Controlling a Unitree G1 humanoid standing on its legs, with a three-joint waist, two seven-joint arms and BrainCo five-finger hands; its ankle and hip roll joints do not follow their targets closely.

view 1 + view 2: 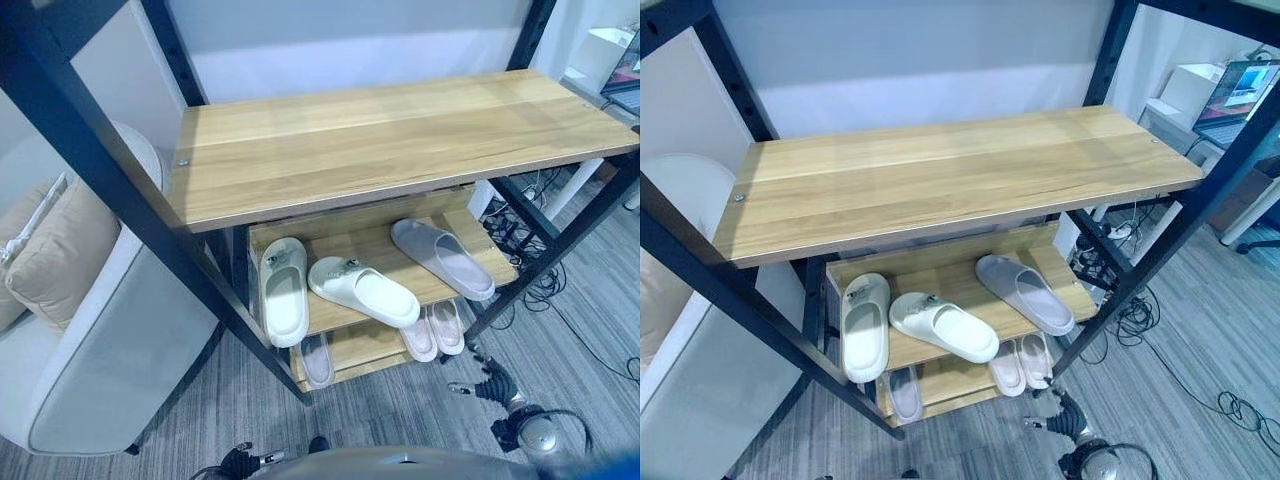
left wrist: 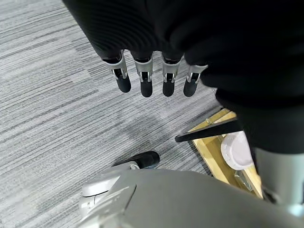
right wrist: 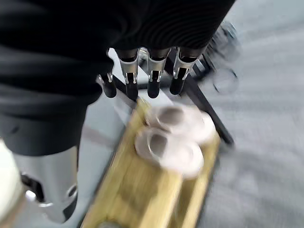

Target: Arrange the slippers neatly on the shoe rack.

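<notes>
The shoe rack's middle shelf (image 1: 372, 248) holds a white slipper (image 1: 283, 290) lying straight at the left. A second white slipper (image 1: 362, 291) lies slanted beside it, and a pale grey slipper (image 1: 441, 258) lies slanted at the right. On the bottom shelf sit a pink pair (image 1: 433, 330) and a single grey slipper (image 1: 316, 360). My right hand (image 1: 492, 385) hangs low by the rack's right front post, fingers (image 3: 153, 78) straight, empty, in front of the pink pair (image 3: 171, 137). My left hand (image 1: 243, 462) hangs over the carpet in front of the rack, fingers (image 2: 146, 80) straight, holding nothing.
The rack's broad wooden top shelf (image 1: 390, 130) is bare, framed by black posts. A light sofa (image 1: 110, 340) with a beige cushion (image 1: 60, 250) stands left of the rack. Cables (image 1: 560, 290) lie on the carpet at the right, and a laptop (image 1: 1240, 95) sits further back.
</notes>
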